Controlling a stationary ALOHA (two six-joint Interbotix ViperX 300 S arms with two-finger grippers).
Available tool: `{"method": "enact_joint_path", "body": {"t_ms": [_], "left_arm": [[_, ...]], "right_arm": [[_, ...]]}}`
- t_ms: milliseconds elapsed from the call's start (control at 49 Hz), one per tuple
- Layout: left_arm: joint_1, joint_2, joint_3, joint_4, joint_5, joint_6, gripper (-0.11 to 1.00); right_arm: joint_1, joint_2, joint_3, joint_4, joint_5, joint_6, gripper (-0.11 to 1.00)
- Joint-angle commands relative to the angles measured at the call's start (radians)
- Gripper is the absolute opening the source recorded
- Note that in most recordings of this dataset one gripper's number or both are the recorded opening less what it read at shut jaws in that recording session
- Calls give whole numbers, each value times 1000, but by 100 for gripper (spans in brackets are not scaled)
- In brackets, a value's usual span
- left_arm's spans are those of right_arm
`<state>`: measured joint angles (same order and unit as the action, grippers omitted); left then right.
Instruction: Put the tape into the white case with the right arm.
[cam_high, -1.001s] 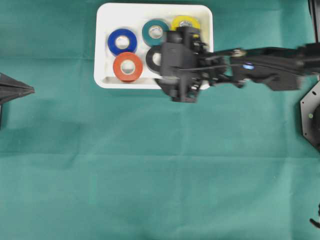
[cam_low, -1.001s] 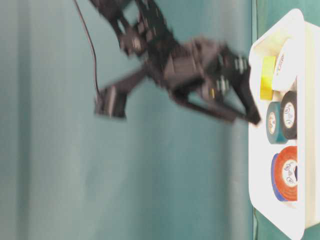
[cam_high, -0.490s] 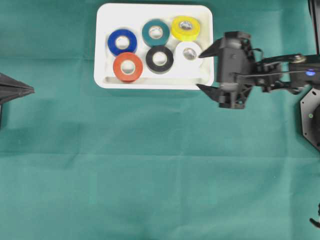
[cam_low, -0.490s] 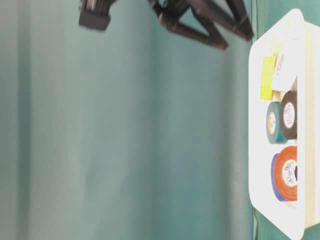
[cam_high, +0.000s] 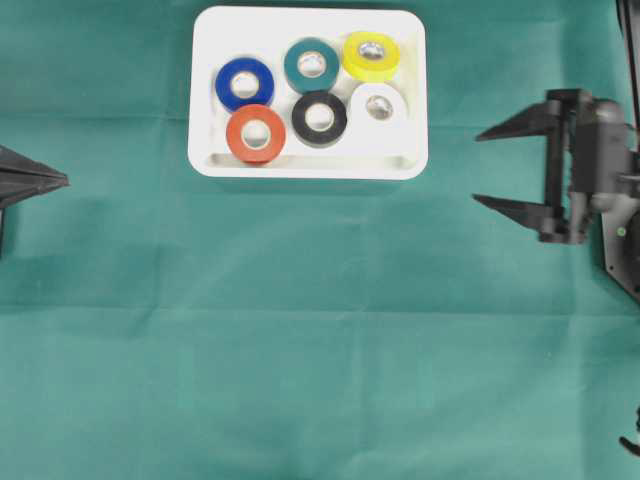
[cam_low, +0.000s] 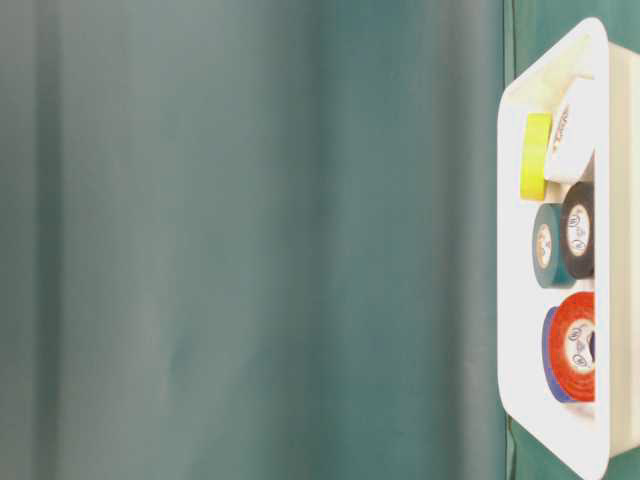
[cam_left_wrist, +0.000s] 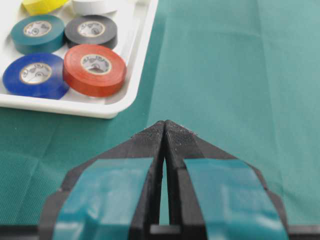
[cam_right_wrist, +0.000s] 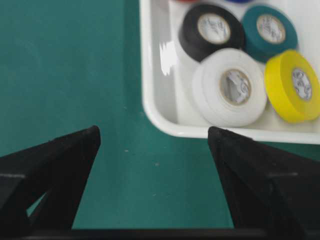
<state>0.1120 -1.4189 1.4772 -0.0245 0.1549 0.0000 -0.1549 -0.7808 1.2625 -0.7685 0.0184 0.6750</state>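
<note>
Since the green cloth tabletop (cam_high: 320, 380) is carrying no loose roll, the task is being judged finished. The glossy, round-cornered white case (cam_high: 410, 90) is holding six flat tape rings, the white tape (cam_high: 379, 103) among them. The right gripper (cam_high: 497, 167) is being kept well apart, jaws wide and empty. The left gripper (cam_left_wrist: 164, 129) is being held shut, holding nothing.

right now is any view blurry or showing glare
Right wrist view: a bright glare streak on the white case floor, dark pincer fingers soft up close. Table-level view: turned sideways, slightly soft. Overhead view: sharp except the motion-blurred right gripper, evenly lit.
</note>
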Motion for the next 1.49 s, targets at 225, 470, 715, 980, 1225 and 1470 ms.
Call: {"method": "enact_joint_path", "body": {"t_ms": [225, 470, 715, 980, 1225, 1470], "left_arm": [[3, 8, -12, 0, -9, 2, 1], [2, 8, -12, 0, -9, 2, 1], [2, 8, -12, -2, -9, 2, 1], [3, 8, -12, 0, -8, 2, 1], [2, 8, -12, 0, -9, 2, 1], [2, 9, -12, 0, -8, 2, 1]], "right_arm": [[0, -135, 71, 5, -29, 3, 61], [66, -155, 101, 5, -107, 9, 61], [170, -164, 109, 5, -138, 61, 61], [230, -186, 114, 5, -123, 75, 61], [230, -219, 121, 5, -49, 75, 61], [230, -284, 149, 5, -26, 77, 61]]}}
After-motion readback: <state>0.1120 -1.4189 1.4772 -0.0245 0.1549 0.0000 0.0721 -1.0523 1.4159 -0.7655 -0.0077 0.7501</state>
